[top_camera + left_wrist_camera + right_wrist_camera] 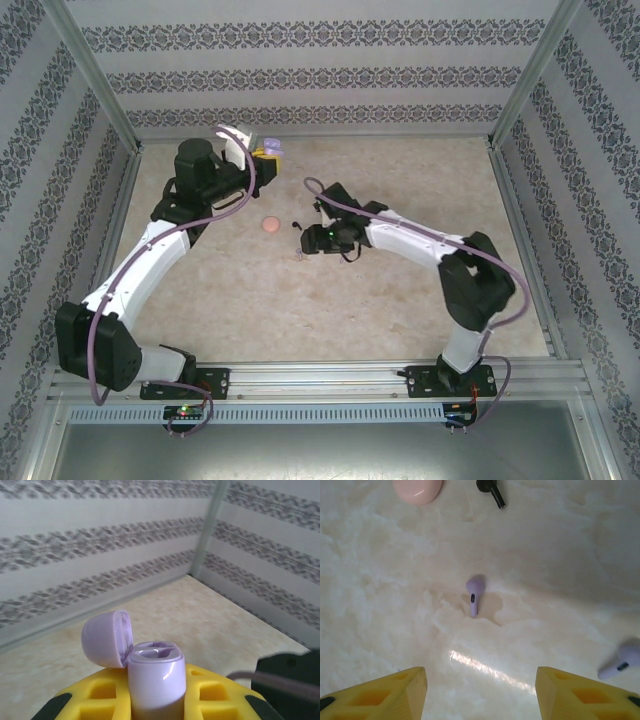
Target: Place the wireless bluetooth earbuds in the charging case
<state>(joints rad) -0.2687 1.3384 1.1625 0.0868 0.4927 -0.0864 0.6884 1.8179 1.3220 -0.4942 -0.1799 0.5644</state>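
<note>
Beige marbled table (400, 320) carries everything. The white-and-black left arm (150, 265) reaches toward the far edge, left of centre. The white-and-black right arm (420, 240) stretches in from the right edge toward the table's middle. Left gripper (157, 702): yellow fingers (102, 695) clamped tight on the body of a pale purple plastic charging case (156, 680). The case sits upright between them and its domed lid (107, 637) is hinged open to one side. The two recesses on top are visible, but I can't tell whether anything sits in them. From the top camera the case (272, 147) sits close to the far edge, well apart from the right gripper (308, 240). Right gripper (480, 690): yellow jaws partly open, holding nothing, pointing down at bare table. A pink round disc (268, 224) lies just left of it, toward the table's middle. In the right wrist view the disc is cut off by the top border. A pale purple short-stemmed earbud (474, 595) lies flat on the table, ahead of the open jaws and roughly centred on the gap, touching neither finger. Nothing lies between it and the fingertips. A second pale purple earbud (622, 661) lies off to the side, beside the right-hand finger and outside the gap. A black short-stemmed earbud (491, 490) lies further ahead, near the pink disc but apart from it.
</note>
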